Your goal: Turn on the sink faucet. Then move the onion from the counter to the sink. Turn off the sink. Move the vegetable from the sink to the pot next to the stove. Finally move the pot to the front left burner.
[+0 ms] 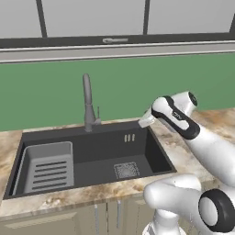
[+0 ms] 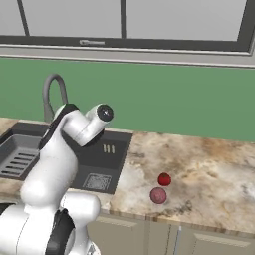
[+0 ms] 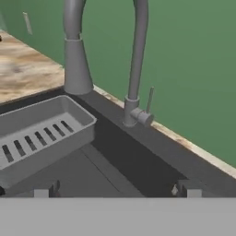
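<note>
Right base view: tomato [image 2: 164,179] beside onion [image 2: 158,195]

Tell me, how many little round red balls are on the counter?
2. A bright red ball and a duller reddish ball lie close together on the counter, right of the sink, near the front edge. The arm could be hiding more.
</note>
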Robot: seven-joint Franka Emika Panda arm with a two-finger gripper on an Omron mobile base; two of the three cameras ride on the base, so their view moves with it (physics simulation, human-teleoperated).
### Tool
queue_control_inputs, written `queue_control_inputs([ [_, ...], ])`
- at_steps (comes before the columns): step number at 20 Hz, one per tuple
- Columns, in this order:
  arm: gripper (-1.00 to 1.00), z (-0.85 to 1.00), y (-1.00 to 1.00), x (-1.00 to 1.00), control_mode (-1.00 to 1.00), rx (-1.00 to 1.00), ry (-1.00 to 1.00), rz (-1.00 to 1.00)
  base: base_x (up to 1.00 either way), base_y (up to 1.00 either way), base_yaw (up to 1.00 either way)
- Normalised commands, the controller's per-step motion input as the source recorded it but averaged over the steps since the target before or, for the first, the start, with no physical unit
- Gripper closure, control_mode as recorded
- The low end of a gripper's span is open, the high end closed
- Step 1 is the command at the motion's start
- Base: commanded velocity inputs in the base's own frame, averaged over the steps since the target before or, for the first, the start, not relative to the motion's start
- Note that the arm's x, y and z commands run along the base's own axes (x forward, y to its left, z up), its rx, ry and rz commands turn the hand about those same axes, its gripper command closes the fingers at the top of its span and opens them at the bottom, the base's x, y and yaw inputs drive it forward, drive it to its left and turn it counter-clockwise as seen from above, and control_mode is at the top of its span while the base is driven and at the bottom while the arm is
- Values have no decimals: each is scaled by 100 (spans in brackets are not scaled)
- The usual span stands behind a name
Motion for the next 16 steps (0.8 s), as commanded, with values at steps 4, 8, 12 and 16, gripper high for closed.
queue_control_inputs([
  [4, -100, -6, 20, 65, -100, 1, -3, 23, 0, 0, 0],
  [8, -100, -10, 16, 57, -100, 0, -7, 18, 0, 0, 0],
  [12, -100, -15, 9, 48, -100, 0, -8, 12, 0, 0, 0],
  [16, -100, -15, 15, 43, -100, 0, -10, 7, 0, 0, 0],
])
